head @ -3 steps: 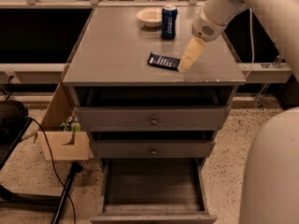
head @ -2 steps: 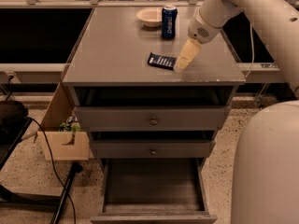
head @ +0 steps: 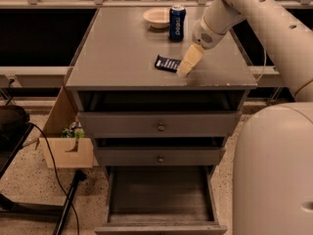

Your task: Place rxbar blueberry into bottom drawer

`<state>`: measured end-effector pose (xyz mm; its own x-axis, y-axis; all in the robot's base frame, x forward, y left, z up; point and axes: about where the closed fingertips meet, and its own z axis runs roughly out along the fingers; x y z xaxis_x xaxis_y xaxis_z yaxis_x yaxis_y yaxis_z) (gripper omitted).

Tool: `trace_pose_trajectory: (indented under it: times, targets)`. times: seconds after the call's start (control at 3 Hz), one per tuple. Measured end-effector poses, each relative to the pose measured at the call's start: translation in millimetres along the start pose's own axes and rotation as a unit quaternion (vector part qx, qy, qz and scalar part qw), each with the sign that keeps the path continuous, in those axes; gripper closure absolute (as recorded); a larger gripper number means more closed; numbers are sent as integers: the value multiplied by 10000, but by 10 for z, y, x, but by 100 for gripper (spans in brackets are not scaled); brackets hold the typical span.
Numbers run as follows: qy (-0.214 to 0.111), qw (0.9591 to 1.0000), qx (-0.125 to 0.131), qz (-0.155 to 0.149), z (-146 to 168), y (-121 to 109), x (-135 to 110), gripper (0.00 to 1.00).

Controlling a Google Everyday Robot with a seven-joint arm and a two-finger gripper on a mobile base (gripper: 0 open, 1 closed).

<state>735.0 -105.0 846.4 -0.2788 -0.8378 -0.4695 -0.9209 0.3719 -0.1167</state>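
Observation:
The rxbar blueberry [head: 167, 63], a flat dark navy wrapper with white lettering, lies on the grey cabinet top [head: 117, 53] right of centre. My gripper [head: 185, 71] hangs tilted just right of the bar, its cream fingers [head: 190, 60] low over the top at the bar's right end. The bottom drawer [head: 160, 199] is pulled out, a deep grey tray with nothing visible inside. The two upper drawers with round knobs are partly open.
A blue soda can [head: 177, 22] stands upright at the back of the top beside a white bowl [head: 157, 17]. A cardboard box [head: 66, 141] and black cables sit on the floor at the left. My white base [head: 274, 175] fills the lower right.
My gripper has moved left and down towards the bar's right end. The bar, can and drawers have not moved.

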Motion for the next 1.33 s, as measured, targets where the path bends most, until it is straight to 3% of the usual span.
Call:
trace_pose_trajectory:
  times: [1.33]
  targets:
    - [-72,9992,-345,-208,311,214,-186,0]
